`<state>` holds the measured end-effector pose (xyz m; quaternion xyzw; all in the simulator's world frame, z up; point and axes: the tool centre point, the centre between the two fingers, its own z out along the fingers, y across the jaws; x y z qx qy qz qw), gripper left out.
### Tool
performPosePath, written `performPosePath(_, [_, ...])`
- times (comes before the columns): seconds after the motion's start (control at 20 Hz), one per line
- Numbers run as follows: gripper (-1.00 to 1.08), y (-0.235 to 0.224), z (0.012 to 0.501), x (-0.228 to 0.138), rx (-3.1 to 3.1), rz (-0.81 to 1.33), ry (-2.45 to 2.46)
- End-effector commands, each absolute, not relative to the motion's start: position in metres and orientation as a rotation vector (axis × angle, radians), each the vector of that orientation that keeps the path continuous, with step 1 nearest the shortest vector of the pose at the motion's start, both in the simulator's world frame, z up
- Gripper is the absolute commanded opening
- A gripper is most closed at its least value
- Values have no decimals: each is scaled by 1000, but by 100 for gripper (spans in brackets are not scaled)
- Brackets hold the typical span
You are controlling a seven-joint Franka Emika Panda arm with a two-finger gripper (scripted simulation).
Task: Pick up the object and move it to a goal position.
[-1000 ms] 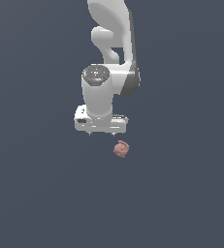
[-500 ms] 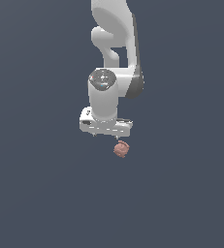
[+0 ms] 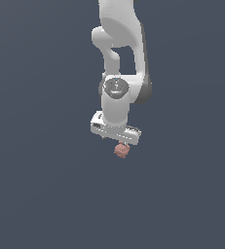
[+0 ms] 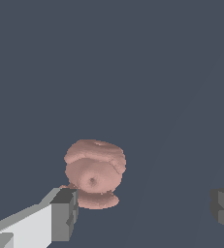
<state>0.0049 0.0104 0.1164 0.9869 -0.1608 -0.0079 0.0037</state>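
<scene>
The jaws stand wide apart, released, with one fingertip (image 4: 62, 213) close beside the object (image 4: 95, 172) and the other well off to the far side, so the gripper (image 3: 118, 140) looks off-centre for a clean pinch. In the exterior view the object (image 3: 121, 150) sits on the bench (image 3: 46, 194) just under the gripper. The surface around it is plain and flat with no edge in sight, giving ample room to shift sideways.
</scene>
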Motion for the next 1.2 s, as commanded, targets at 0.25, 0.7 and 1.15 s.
performPosePath(0.25, [100,36,100,7,3058,-9,-705])
performPosePath(0.7, [100,50,90,8,3033,-1,-817])
performPosePath(1.15, [100,50,80,8,3033,-1,-820])
